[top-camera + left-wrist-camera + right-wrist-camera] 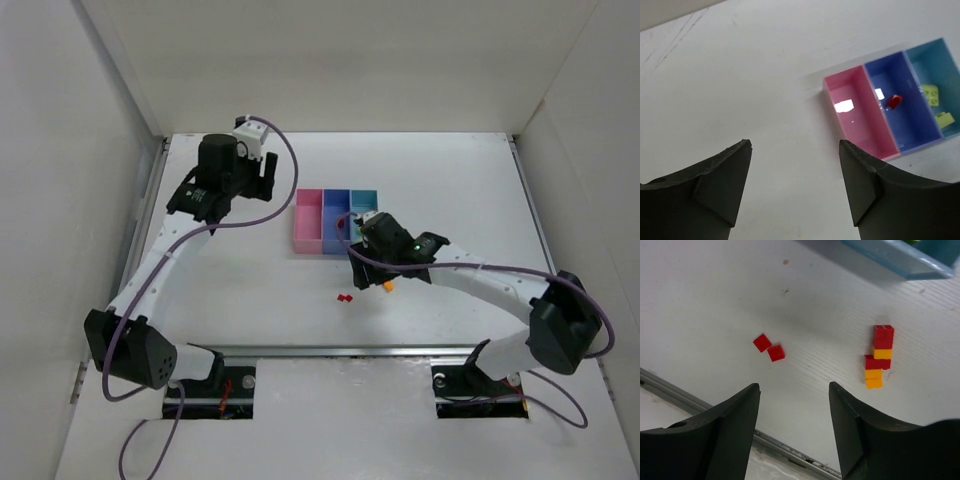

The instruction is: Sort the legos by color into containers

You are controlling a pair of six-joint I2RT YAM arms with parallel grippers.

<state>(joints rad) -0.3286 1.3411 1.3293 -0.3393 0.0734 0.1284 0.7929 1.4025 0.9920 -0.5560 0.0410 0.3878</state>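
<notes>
Red lego in blue bin; right hand spread, seemingly above red pair.

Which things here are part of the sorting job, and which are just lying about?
Job: three joined bins; two loose red bricks; red-and-orange brick stack; red brick in the blue bin; yellow-green bricks in the light-blue bin.
Lying about: purple cables; metal rail.

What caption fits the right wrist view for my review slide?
Open right gripper over the white table, facing two loose red bricks and a red-and-orange stack.
</notes>
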